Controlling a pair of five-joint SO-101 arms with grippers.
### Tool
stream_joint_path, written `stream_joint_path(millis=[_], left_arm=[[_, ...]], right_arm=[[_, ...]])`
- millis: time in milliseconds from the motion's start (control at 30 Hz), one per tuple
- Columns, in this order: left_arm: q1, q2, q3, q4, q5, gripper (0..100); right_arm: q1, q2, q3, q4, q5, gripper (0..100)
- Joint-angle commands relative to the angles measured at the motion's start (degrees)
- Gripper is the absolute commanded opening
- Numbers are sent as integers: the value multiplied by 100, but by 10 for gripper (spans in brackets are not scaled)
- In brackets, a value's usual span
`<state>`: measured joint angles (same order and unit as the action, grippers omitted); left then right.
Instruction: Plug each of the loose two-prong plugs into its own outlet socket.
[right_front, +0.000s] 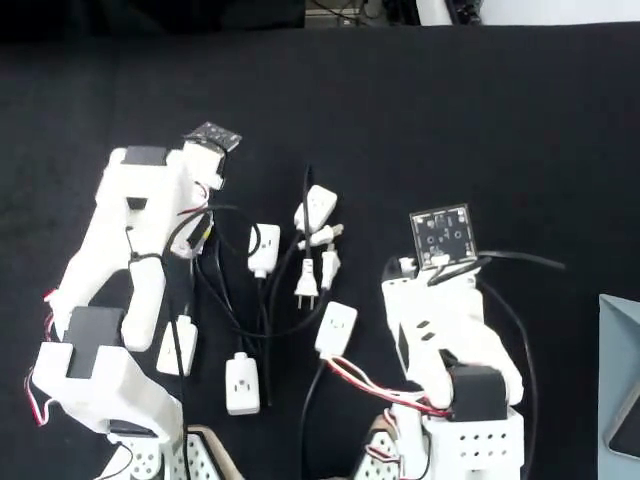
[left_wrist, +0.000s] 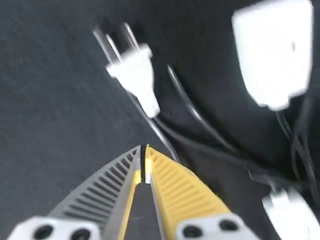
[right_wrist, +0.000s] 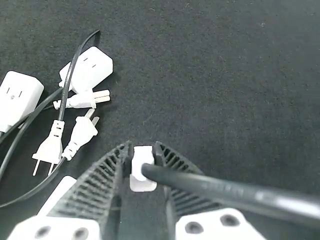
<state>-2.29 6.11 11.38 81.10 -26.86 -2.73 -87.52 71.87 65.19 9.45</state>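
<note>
In the right wrist view my right gripper (right_wrist: 142, 148) is shut on a white plug (right_wrist: 141, 175) whose black cord (right_wrist: 225, 188) trails back past the camera. In the high view this gripper (right_front: 402, 268) sits right of the cable cluster. Three loose two-prong plugs (right_front: 308, 285) (right_front: 328, 262) (right_front: 325, 237) lie together at the centre, also seen from the right wrist (right_wrist: 49, 149) (right_wrist: 82, 134) (right_wrist: 82, 100). White outlet sockets (right_front: 320, 207) (right_front: 264, 248) (right_front: 336, 328) lie around them. My left gripper (left_wrist: 144, 150) is shut with nothing in it, just short of another plug (left_wrist: 132, 70) beside a socket (left_wrist: 275, 50).
Two more sockets (right_front: 243, 382) (right_front: 178, 345) lie near the left arm's base, with black cords (right_front: 225, 300) looping between them. A grey object (right_front: 620, 380) sits at the right edge. The black cloth (right_front: 450, 120) covers the table.
</note>
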Motion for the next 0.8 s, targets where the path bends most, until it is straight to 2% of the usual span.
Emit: stream_joint_path(millis=[0, 100, 167, 267, 400, 600, 767], left_arm=[[57, -62, -716, 1081, -176, 34], [136, -62, -1015, 1776, -149, 34], [163, -62, -1007, 1952, -149, 44], [101, -62, -840, 1952, 0, 85], [84, -343, -532, 1943, 26, 66], [110, -2084, 382, 1855, 378, 85], [57, -3165, 1648, 1187, 1169, 177]], right_arm=[[-79, -22, -40, 26, 44, 14], [-352, -31, -22, 26, 9, 14], [-466, -31, -4, 26, 9, 14], [-484, -31, -4, 26, 9, 14], [-484, -31, -4, 26, 9, 14], [-484, -31, -4, 26, 9, 14], [-492, -31, -4, 26, 9, 14]])
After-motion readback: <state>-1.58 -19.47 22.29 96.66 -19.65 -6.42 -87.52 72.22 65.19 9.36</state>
